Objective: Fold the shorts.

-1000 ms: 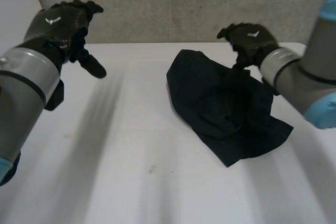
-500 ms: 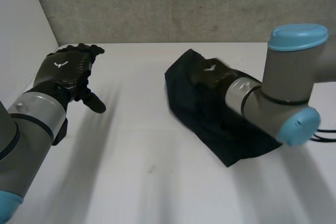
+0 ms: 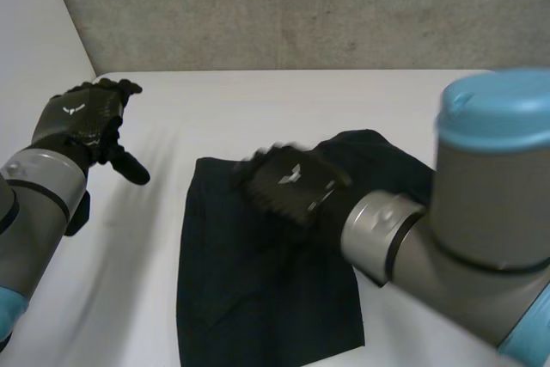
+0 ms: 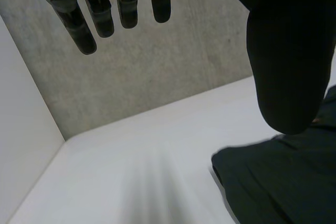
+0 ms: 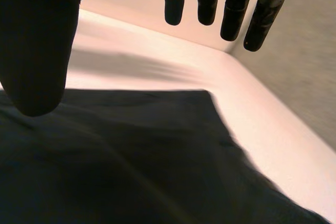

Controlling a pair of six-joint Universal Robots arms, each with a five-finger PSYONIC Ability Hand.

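Note:
The dark shorts (image 3: 258, 298) lie spread on the white table (image 3: 258, 100), reaching from the middle toward its front edge. My right hand (image 3: 288, 185) hovers over their upper middle; in the right wrist view its fingers (image 5: 233, 9) and thumb are straight, and it is open above the cloth (image 5: 131, 156) with nothing pinched. My left hand (image 3: 82, 118) is raised at the table's left side, clear of the shorts. It is open too, with straight fingers (image 4: 79, 24). A corner of the shorts (image 4: 283, 182) lies below its thumb.
A grey concrete wall (image 3: 301, 6) runs along the back of the table and a white wall (image 3: 34, 23) stands at the left. Bare table lies to the left of the shorts and behind them.
The shorts have slid left and toward the front and now lie flatter and wider. My right arm swept leftward with them. My left hand sank lower and further left.

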